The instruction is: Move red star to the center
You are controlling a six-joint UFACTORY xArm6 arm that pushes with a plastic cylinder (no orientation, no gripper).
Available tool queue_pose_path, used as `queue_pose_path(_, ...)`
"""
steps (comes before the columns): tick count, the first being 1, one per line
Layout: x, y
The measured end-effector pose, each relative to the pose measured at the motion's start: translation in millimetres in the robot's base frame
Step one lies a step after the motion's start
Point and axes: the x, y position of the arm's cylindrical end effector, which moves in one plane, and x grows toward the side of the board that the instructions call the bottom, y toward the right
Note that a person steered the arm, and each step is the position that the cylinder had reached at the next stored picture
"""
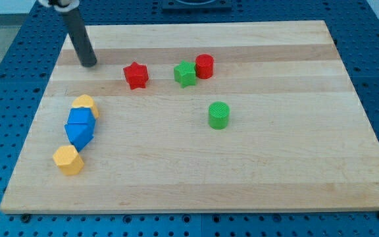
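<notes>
The red star [135,75] lies on the wooden board [196,178], in the upper left-middle part. My tip [88,64] rests on the board to the left of the red star, a short gap away and slightly higher in the view. It touches no block. A green star [185,74] lies to the right of the red star, with a red cylinder [204,66] right next to it. A green cylinder [219,115] stands near the board's middle.
At the view's left, a chain of blocks runs down: a yellow block [84,105], two blue blocks [81,119] [79,135], and a yellow hexagonal block [68,160]. Blue perforated table surrounds the board.
</notes>
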Motion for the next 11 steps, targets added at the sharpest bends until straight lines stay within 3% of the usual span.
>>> queue_pose_path(1,37.2,3.1)
queue_pose_path(2,36.7,10.9)
queue_pose_path(5,40.6,128.2)
queue_pose_path(7,46.3,119.8)
queue_pose_path(8,46.3,77.8)
queue_pose_path(10,-37.1,86.4)
queue_pose_path(11,-10.1,102.3)
